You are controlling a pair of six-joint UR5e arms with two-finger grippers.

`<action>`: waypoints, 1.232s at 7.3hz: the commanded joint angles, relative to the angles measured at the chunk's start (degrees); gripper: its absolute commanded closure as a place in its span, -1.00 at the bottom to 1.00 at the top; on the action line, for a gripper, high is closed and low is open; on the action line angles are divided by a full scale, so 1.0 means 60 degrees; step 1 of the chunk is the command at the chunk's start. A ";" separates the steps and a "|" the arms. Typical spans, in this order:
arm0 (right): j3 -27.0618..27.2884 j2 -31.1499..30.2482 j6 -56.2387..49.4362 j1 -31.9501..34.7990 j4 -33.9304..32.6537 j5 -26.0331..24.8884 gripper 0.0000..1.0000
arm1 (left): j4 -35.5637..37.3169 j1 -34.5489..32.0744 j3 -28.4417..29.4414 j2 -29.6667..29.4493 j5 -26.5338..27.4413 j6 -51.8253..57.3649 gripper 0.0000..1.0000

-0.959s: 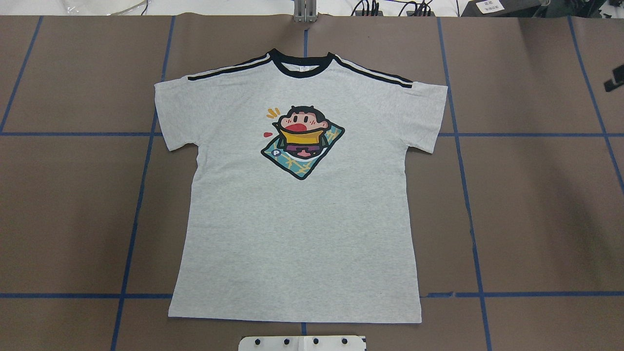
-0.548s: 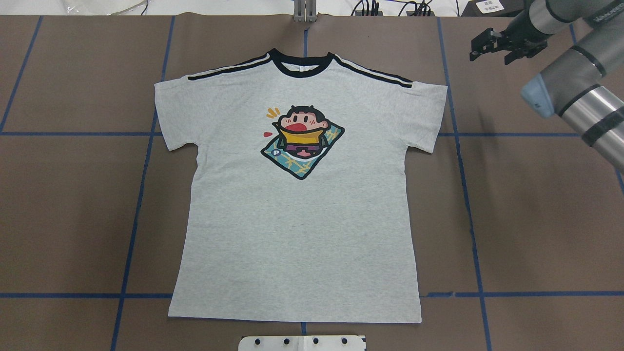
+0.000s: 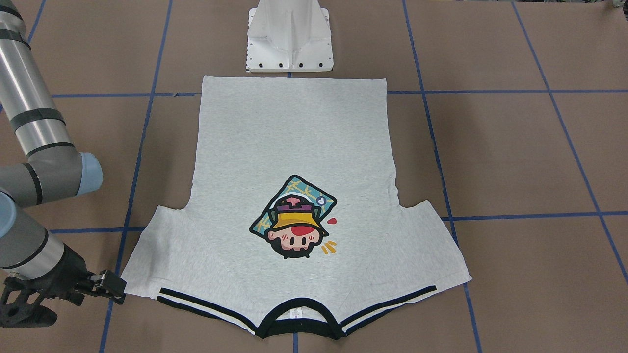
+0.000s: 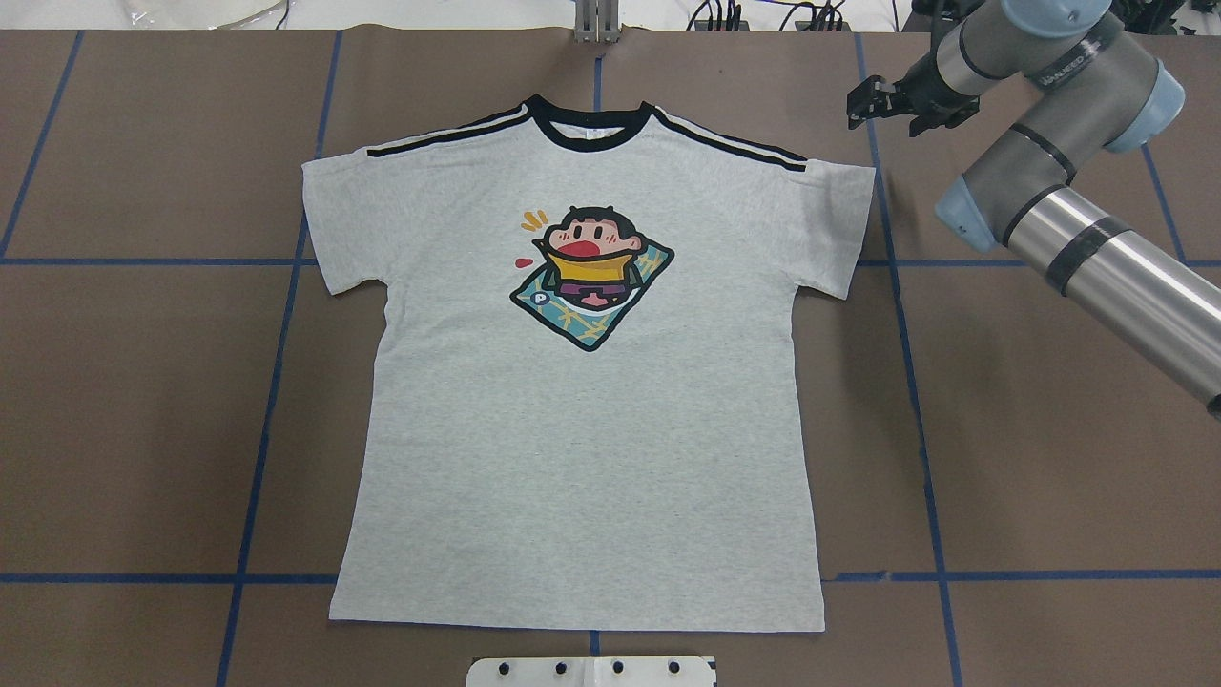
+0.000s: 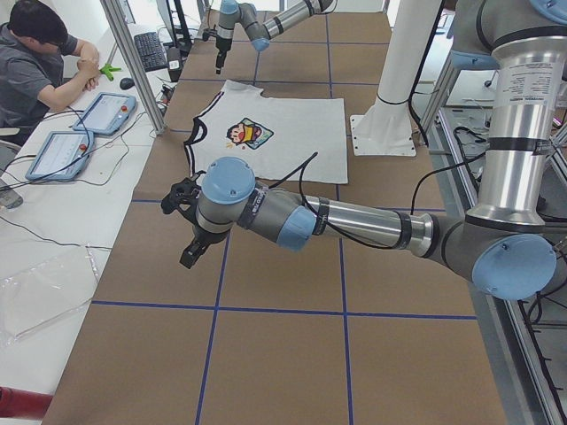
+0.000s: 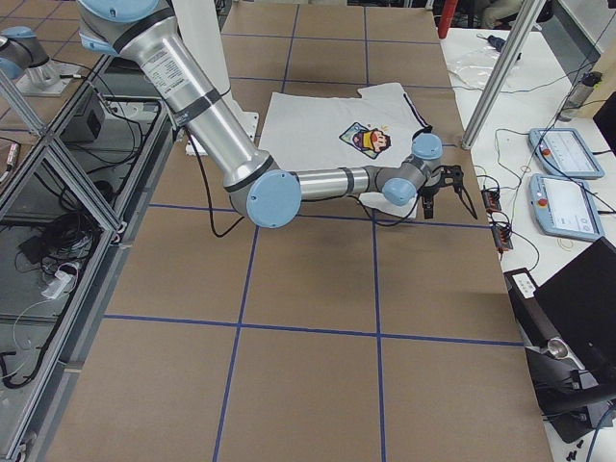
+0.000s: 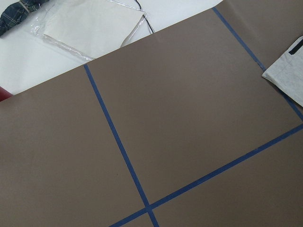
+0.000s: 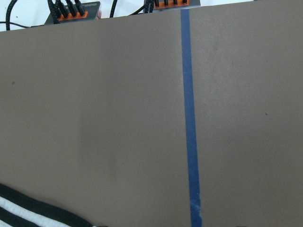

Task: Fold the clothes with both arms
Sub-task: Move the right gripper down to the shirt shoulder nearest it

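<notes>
Shirt flat, right arm at the sleeve corner, left arm off to the side.
You have the light heather-grey T-shirt with black collar, shoulder stripes and cartoon print [image 4: 582, 458] spread face-up in the middle of the brown paper-covered table [image 4: 143, 401], collar pointing away from the robot's base. The black two-finger right gripper [image 4: 882, 113] sits just beside the outer shoulder corner of the shirt's right-hand sleeve, over bare paper, jaws spread and holding nothing. The left gripper [image 5: 179, 228] hangs over bare paper well apart from the shirt; its jaws are wide open and hold nothing.
</notes>
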 commanded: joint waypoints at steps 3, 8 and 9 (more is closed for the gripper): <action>-0.0241 -0.0085 0.0584 -0.0613 0.0564 -0.0841 -0.67 | -0.0013 0.0005 -0.0003 0.0020 0.0009 0.0000 -1.00; 0.0548 -0.0699 0.0614 -0.0539 0.0594 -0.0811 -0.62 | -0.0013 0.0005 -0.0032 0.0079 -0.0005 0.0015 -1.00; 0.0550 -0.0701 0.0643 -0.0554 0.0594 -0.0812 -0.51 | -0.0013 0.0005 -0.0032 0.0079 -0.0005 0.0015 -1.00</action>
